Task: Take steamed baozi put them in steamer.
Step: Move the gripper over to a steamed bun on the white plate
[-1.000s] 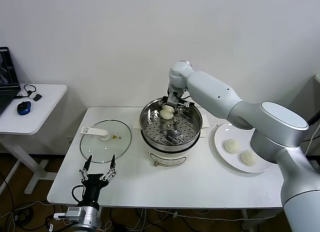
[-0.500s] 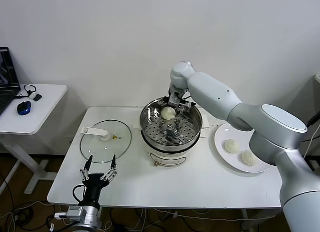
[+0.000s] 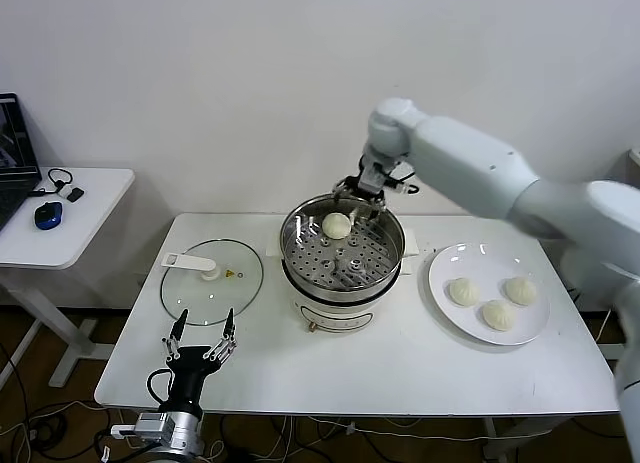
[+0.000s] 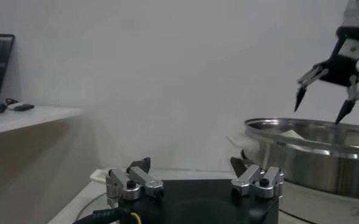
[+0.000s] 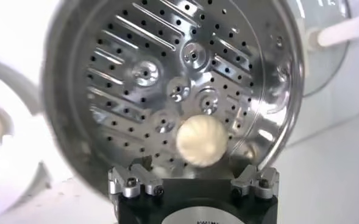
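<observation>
Since a second earlier the right gripper [image 3: 366, 191] had let go and risen above the steamer's [image 3: 300, 223] far rim, fingers apart, leaving one baozi [image 3: 336, 225] pleats-up on the perforated floor. Three baozi [image 3: 463, 291] waited on the plate [image 3: 440, 313], toward the robot's right, nearest that arm; round, no long axis. The left gripper [image 3: 200, 345] idled open at the tabletop's [image 3: 400, 368] near edge.

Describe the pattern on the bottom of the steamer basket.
Shiny metal with rows of small round holes, clearest in the right wrist view of the steamer.

The right gripper [image 3: 365, 196] released the baozi [image 3: 336, 225] into the steamer [image 3: 300, 258], rose and shifted rightward, uncovering a third plate bun [image 3: 522, 290].
</observation>
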### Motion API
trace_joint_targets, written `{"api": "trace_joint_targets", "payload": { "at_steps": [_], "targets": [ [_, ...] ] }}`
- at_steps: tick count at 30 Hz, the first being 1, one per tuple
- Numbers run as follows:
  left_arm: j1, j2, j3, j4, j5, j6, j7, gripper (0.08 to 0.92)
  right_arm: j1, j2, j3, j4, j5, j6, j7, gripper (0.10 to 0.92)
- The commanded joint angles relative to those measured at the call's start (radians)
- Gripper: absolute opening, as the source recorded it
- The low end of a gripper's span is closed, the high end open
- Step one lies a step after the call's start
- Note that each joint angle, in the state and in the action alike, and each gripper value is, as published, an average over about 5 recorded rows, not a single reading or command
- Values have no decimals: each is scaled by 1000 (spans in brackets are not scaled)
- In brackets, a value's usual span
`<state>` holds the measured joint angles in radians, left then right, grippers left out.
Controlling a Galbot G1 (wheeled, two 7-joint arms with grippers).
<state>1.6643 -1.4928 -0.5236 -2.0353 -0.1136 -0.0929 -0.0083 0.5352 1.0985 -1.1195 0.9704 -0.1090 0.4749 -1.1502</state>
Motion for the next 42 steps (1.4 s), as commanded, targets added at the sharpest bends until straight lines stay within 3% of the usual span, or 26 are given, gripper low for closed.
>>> {"api": "trace_joint_targets", "payload": {
  "at_steps": [1, 8, 16, 30, 42],
  "targets": [
    [-12, 0, 22, 4, 1, 2, -5, 823, 201, -251, -233, 87, 428, -292, -20, 823],
    [-28, 11, 31, 12, 4, 10, 2, 823, 156, -428, -257, 103, 534, -463, -33, 823],
    [-37, 22, 20, 14, 15, 18, 13, 823, -91, -519, -70, 62, 436, -520, -8, 823],
    [-36, 17, 16, 11, 18, 24, 14, 823, -431, -429, 178, -15, 218, -476, 31, 823],
    [-39, 14, 7, 22, 12, 22, 10, 823, -487, -327, 218, -117, 134, -455, 18, 823]
  ]
}}
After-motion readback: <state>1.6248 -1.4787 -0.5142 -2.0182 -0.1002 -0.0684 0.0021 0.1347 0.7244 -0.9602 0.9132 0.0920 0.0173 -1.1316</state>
